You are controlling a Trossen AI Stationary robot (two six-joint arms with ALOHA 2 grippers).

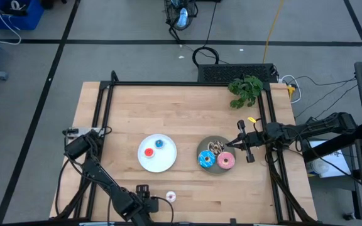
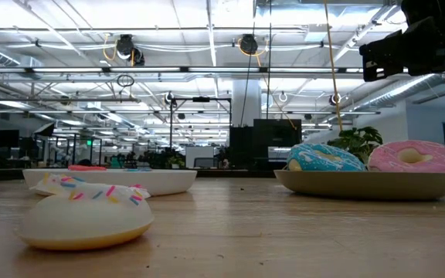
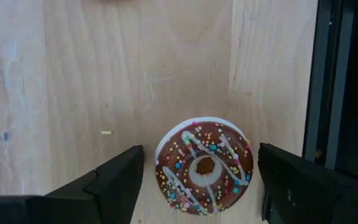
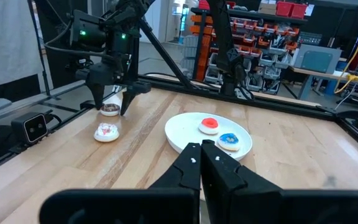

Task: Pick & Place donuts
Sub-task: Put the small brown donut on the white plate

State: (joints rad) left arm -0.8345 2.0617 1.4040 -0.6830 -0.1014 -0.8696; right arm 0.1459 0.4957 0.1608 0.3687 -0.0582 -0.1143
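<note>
Sprinkled pale donut (image 2: 83,215) fills the low view's foreground, flat on the table (image 1: 187,107) near the front edge (same one shows at (image 1: 171,196)). Left claw (image 3: 197,180) hangs over that front edge beside it, fingers (image 3: 114,183) wide apart w/ a small brown donut (image 3: 204,165) lying on the wood between them; neither finger touches it, nothing gripped. From the right wrist view the brown one (image 4: 109,109) sits just behind the pale one (image 4: 106,132), under the left claw (image 4: 112,102).

White plate (image 1: 157,152) mid-table carries a red mini (image 1: 148,152) and a blue mini (image 1: 159,144), side by side, apart.

Grey plate (image 1: 213,168) to its right holds blue-iced (image 1: 205,159), pink-iced (image 1: 225,161) and a brown drizzled donut (image 1: 215,147), packed close.

Right claw (image 1: 228,145) hovers at the grey plate's far-right rim, fingers (image 4: 191,163) pressed together, empty.
</note>
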